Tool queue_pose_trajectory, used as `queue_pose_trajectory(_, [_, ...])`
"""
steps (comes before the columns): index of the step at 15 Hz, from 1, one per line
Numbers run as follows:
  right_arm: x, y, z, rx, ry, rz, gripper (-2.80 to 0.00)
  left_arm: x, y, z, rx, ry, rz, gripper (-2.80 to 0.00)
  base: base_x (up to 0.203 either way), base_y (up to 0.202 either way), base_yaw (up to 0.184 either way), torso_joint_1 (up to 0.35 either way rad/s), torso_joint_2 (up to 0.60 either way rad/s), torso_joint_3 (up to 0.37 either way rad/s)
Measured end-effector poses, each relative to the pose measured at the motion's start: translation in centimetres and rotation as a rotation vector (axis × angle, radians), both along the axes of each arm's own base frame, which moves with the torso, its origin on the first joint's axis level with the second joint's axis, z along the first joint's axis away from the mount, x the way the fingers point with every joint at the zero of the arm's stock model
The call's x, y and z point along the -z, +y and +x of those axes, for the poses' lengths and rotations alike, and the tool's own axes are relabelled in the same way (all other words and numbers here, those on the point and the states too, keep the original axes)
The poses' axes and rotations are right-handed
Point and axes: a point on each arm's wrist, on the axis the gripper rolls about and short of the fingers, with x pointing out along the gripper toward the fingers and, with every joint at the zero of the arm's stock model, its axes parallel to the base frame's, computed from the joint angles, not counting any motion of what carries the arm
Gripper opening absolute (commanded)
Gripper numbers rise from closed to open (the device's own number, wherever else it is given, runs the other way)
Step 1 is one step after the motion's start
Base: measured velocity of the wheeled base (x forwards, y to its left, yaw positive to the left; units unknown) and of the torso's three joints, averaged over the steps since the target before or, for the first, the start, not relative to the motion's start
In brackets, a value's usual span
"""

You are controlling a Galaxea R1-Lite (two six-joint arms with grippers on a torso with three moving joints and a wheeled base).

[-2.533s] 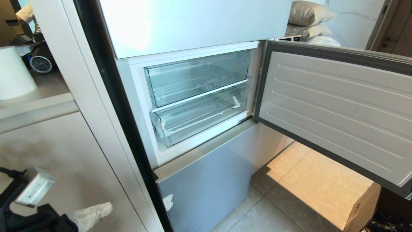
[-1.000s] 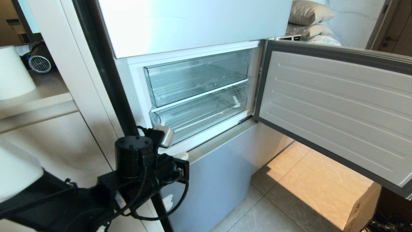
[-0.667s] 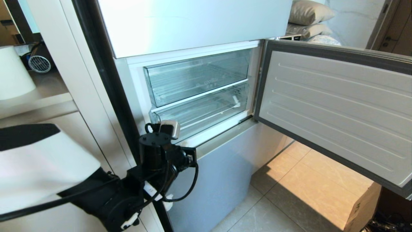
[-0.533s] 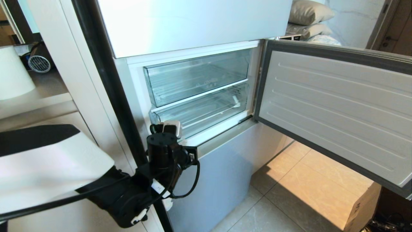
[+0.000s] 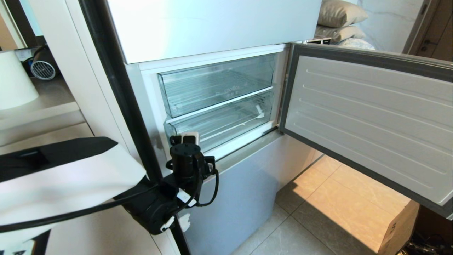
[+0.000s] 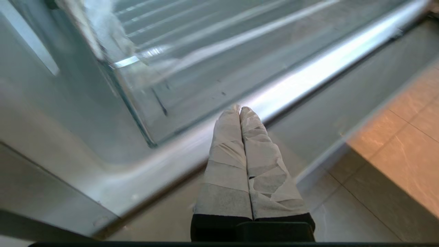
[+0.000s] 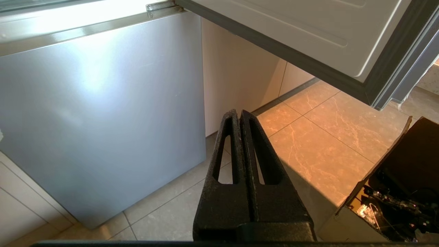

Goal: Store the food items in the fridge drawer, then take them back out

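Fingers (image 6: 224, 144) of the left gripper (image 6: 239, 110), wrapped in creased white tape, are pressed together with nothing between them; their tips sit just before the white sill below the wide, shallow transparent plastic fridge drawer (image 5: 219, 125), near its left front corner. Whether the tips touch the sill cannot be determined. In the head view the fingers are hidden behind the black cylindrical wrist of the left arm (image 5: 185, 159), whose white shell is cut off at the frame edge. The drawer is pushed in, the lower of two; its floor is ribbed and a white tape scrap (image 5: 260, 114) shows at its right front corner. No food is discernible through its clear wall, though reflections obscure the interior. Above it sits a deeper clear drawer (image 5: 216, 85) with faint, illegible print. The grey, ridged-lined fridge door (image 5: 368, 120) stands open to the right.

The right gripper (image 7: 239, 113) has black, slotted fingers closed together and empty, hanging over beige marbled floor tiles (image 7: 322, 144), beside the smooth silver lower fridge panel (image 7: 99, 113). An open cardboard box (image 7: 394, 192) is partly cut off; its dark contents are unclear.
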Motion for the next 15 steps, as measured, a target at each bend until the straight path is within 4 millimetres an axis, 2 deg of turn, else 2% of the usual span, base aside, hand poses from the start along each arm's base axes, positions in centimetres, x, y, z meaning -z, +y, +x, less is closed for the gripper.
queue_pose_trajectory(7, [0.0,0.0,0.0,0.001,0.0,0.002,-2.8,-0.2,2.2,2.6,-0.08,-0.024,-0.012,-2.8,0.0,0.0,0.0,0.0,0.0,0.0])
queue_pose_trajectory(10, [0.0,0.0,0.0,0.002,0.0,0.003,-2.8,-0.3,2.4,3.5,-0.097,-0.039,-0.02,-2.8,0.0,0.0,0.0,0.0,0.0,0.0])
queue_pose_trajectory(13, [0.0,0.0,0.0,0.002,0.0,0.003,-2.8,0.0,2.5,3.3,-0.095,-0.033,-0.013,-2.8,0.0,0.0,0.0,0.0,0.0,0.0])
queue_pose_trajectory(15, [0.0,0.0,0.0,0.002,0.0,0.003,-2.8,-0.6,2.1,1.9,-0.072,-0.028,-0.01,-2.8,0.0,0.0,0.0,0.0,0.0,0.0])
